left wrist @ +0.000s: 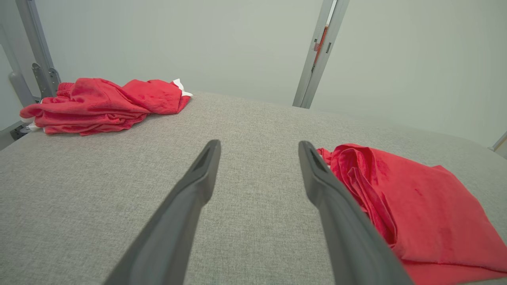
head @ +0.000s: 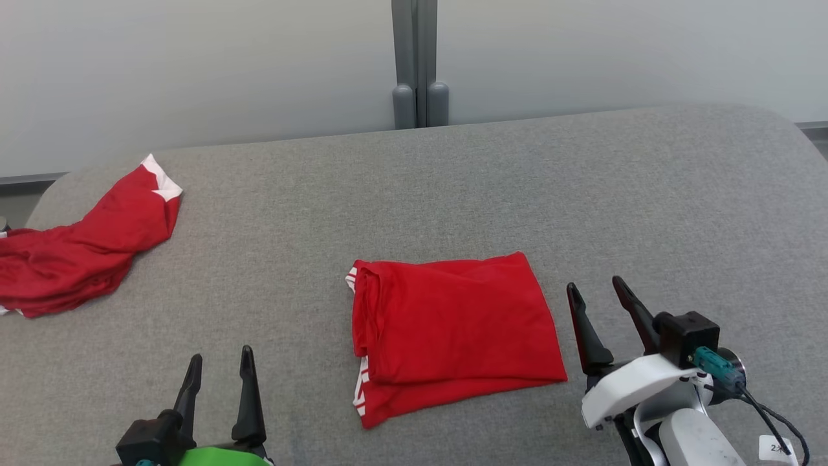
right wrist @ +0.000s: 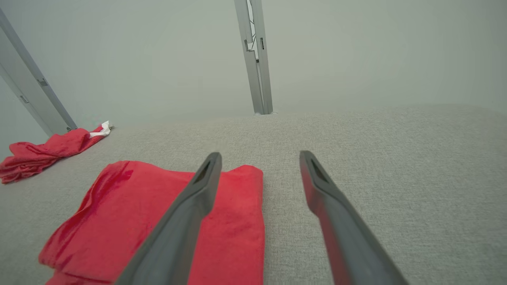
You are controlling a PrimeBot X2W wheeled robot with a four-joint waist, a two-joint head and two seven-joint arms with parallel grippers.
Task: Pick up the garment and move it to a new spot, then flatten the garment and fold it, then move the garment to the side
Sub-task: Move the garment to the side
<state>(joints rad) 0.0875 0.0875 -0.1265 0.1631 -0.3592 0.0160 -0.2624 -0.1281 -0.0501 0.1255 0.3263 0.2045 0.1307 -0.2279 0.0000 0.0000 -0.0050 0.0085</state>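
Observation:
A red garment (head: 449, 327) with white trim lies folded into a rough rectangle at the middle of the grey padded table (head: 453, 188). It also shows at the right of the left wrist view as the folded garment (left wrist: 416, 209), and at the lower left of the right wrist view as the folded garment (right wrist: 158, 221). My left gripper (head: 220, 364) stands open near the table's front, left of the garment, holding nothing. My right gripper (head: 596, 290) is open just beside the garment's right edge, also holding nothing.
A second red garment (head: 84, 246) with white trim lies crumpled at the table's far left edge, seen too as a crumpled heap (left wrist: 103, 105) in the left wrist view. A grey post (head: 417, 65) stands against the pale wall behind the table.

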